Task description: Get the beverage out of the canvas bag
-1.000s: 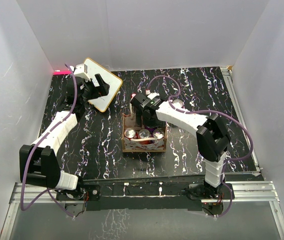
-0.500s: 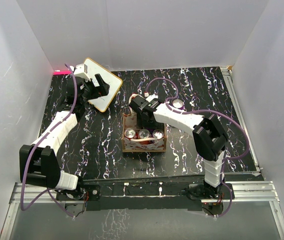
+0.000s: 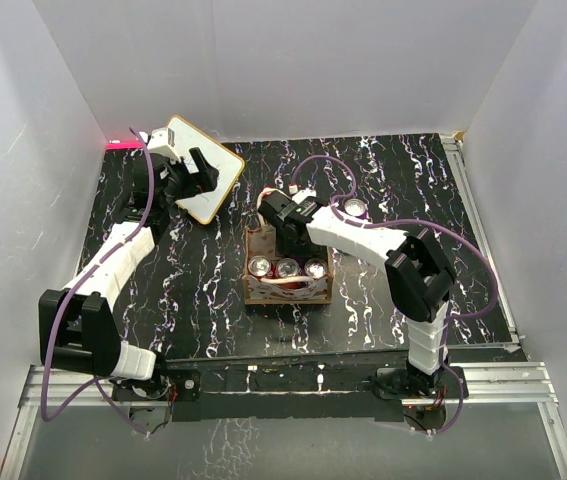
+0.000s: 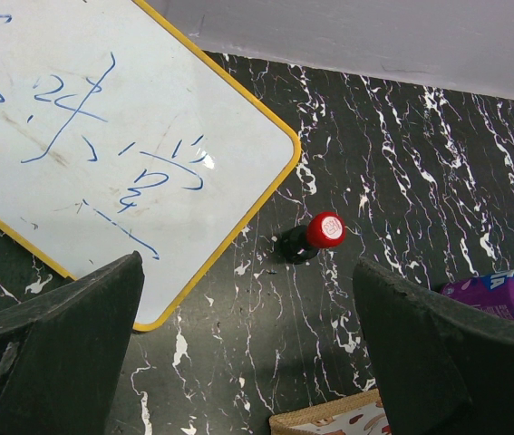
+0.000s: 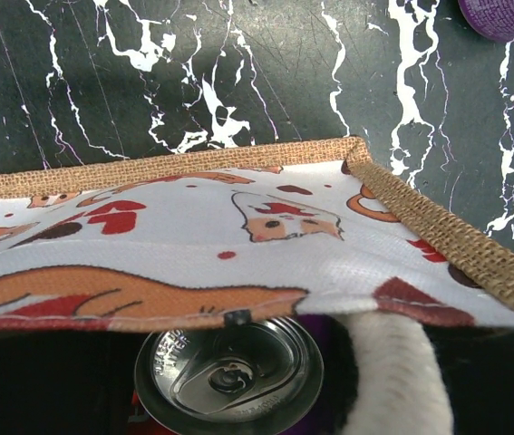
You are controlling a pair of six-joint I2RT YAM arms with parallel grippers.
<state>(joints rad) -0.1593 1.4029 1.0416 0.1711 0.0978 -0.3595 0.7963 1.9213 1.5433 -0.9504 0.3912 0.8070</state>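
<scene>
The canvas bag (image 3: 286, 290) stands mid-table with three cans upright inside, a purple one (image 3: 316, 268) at the right. My right gripper (image 3: 285, 228) hangs over the bag's back edge. In the right wrist view, the printed bag wall (image 5: 238, 227) fills the middle, and a silver can top (image 5: 229, 367) shows below it beside the white handle (image 5: 392, 372). Dark fingers (image 5: 39, 390) flank the can, gripping it. My left gripper (image 4: 247, 344) is open above the whiteboard (image 4: 102, 127).
A purple can (image 3: 354, 208) lies on the table behind the bag to its right; it is also in the left wrist view (image 4: 510, 294). A small dark bottle with a red cap (image 4: 324, 231) stands near the whiteboard's corner. White walls enclose the table.
My right gripper has lowered slightly and partly closed over the bag's back edge. The left arm has not moved.
</scene>
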